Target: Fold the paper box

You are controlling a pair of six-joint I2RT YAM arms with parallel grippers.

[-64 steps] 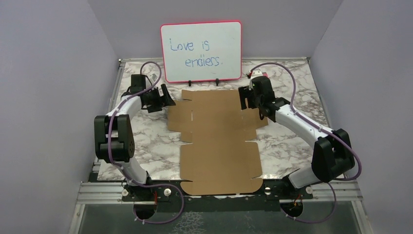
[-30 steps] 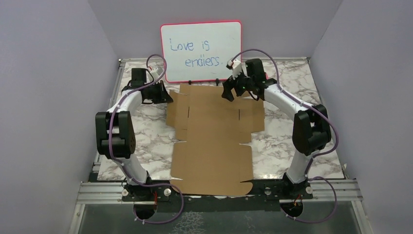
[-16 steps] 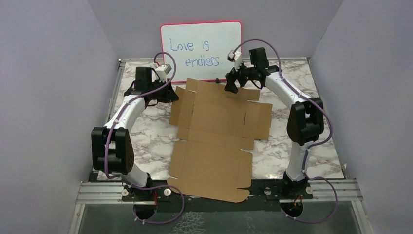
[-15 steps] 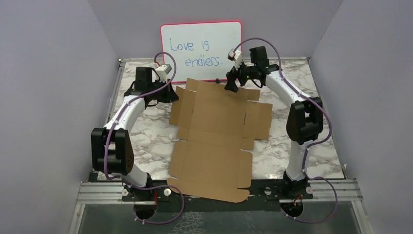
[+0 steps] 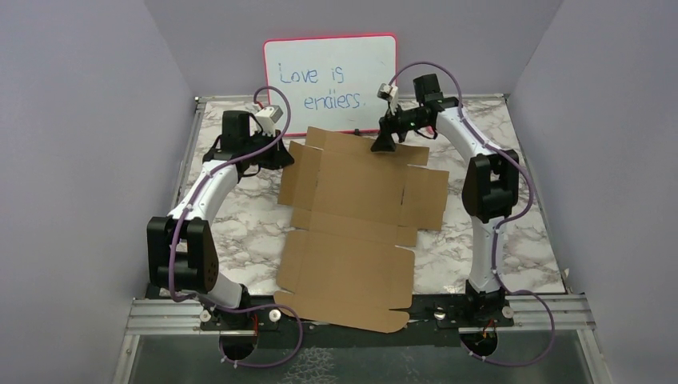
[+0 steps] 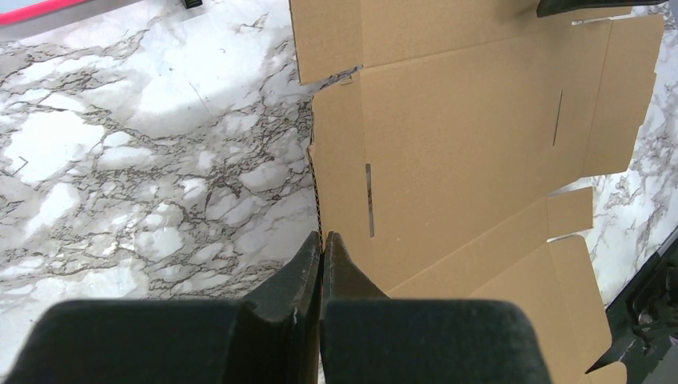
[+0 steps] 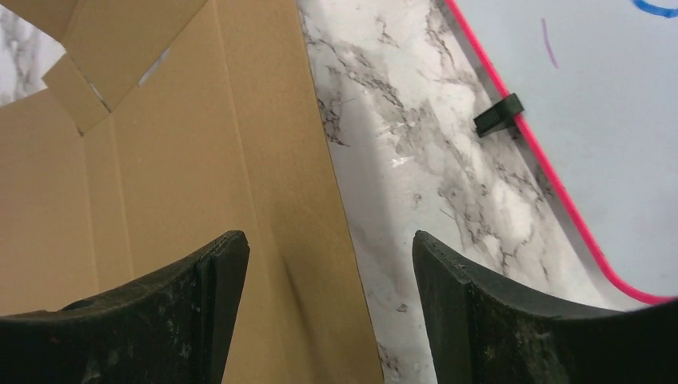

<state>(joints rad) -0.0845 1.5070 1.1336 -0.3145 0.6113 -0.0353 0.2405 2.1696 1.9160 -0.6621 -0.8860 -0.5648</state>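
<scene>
Since two seconds ago, both arms have stretched toward the top of the overhead view, and the paper box [image 5: 352, 232], a large flat die-cut sheet of plain brown cardboard, has turned from square to slightly askew. We see it unfolded on the white-and-grey marbled desk [image 5: 240, 216], filling the centre of that view. Its lower edge lies over the metal rail [image 5: 160, 316] at the bottom.

At centre left of the overhead view, the left pincer [image 5: 280, 157] sits on the sheet's left edge. In the left wrist view, its black fingers [image 6: 308, 264] are pressed together at bottom centre [image 6: 322, 244], with the cardboard's [image 6: 464, 136] edge running in between them, so we take it as nipping that edge. Marbled desk [image 6: 120, 160] fills the left half of this view.

At upper centre of the overhead view, the right pincer [image 5: 382, 146] is at the sheet's top edge, just below the pink-framed whiteboard [image 5: 330, 80]. The right wrist view shows it spread wide [image 7: 326, 240] and gripping nothing. One finger [image 7: 200, 296] is over the cardboard [image 7: 160, 200], the other over bare desk [image 7: 416, 160]. The whiteboard [image 7: 600, 120] is at the upper right there.
</scene>
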